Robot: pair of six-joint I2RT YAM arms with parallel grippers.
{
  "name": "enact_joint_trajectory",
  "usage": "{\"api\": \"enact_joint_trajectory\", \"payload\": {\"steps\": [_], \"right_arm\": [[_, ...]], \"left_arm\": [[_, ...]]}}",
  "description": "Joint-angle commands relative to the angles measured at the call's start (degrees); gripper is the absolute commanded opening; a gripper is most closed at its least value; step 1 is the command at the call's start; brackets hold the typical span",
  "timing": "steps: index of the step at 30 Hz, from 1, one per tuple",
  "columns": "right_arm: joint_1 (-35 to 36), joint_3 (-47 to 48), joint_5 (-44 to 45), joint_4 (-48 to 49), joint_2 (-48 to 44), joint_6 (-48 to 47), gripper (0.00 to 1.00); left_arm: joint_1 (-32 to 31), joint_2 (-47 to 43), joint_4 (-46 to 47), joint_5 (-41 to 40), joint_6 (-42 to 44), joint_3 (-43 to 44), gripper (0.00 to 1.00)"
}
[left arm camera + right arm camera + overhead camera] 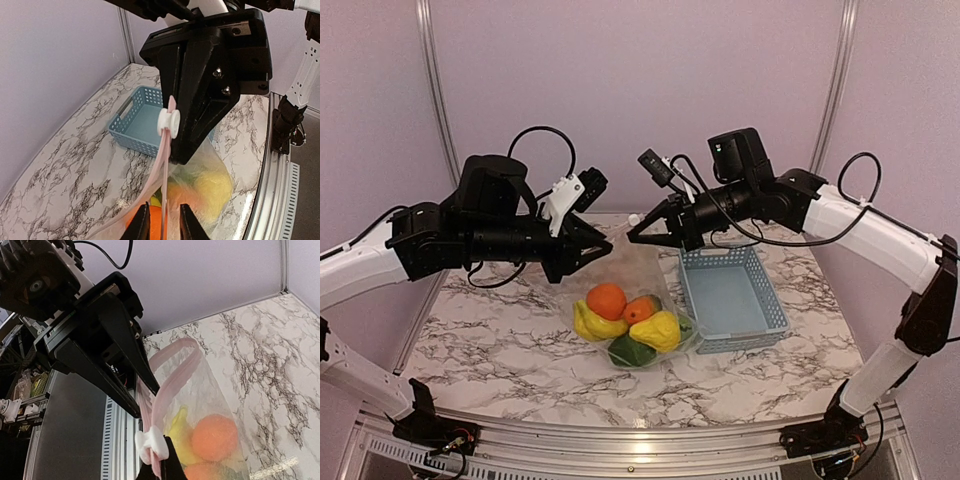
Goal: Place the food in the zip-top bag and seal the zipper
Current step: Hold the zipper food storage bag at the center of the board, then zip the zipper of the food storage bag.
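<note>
Zip-top bag rests on the marble table, just left of the blue basket, with its mouth held up between both arms. The film is clear and crinkled, and I can see the food inside: orange, yellow and green pieces. The pinkish zipper carries a white slider. Right gripper is clamped on the zipper beside the slider. Left gripper has its jaws slightly apart, with the strip running between them.

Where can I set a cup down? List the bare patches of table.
Bare table front-left, between the left arm and the zip-top bag; also the front strip before bag and basket, and right of the basket. Crowded: centre, left gripper and right gripper at the zipper.
</note>
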Motion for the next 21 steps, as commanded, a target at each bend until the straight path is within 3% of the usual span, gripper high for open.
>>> {"api": "enact_joint_trajectory", "payload": {"steps": [1, 5, 7, 9, 14, 21], "right_arm": [[1.5, 4.3, 0.8, -1.0, 1.6, -1.7, 0.0], [1.8, 4.8, 1.0, -1.1, 2.6, -1.7, 0.0], [1.9, 5.0, 0.8, -1.1, 2.9, -1.7, 0.0], [2.0, 5.3, 0.6, -1.1, 3.2, -1.7, 0.0], [2.0, 5.2, 0.4, -0.5, 3.3, -1.6, 0.0], [2.0, 4.8, -1.1, -0.5, 3.0, -2.5, 0.0]], "left_arm": [[0.4, -1.3, -1.0, 1.5, 0.6, 4.4, 0.23], [0.3, 0.1, 0.1, 3.6, -0.3, 6.7, 0.27], [0.4, 0.9, 0.6, 3.4, -1.2, 7.5, 0.41], [0.4, 1.4, 1.6, 3.6, -1.6, 7.6, 0.48], [0.8, 4.5, -1.8, 8.6, -0.5, 9.9, 0.46], [2.7, 6.1, -1.1, 9.5, -1.8, 9.9, 0.45]]}}
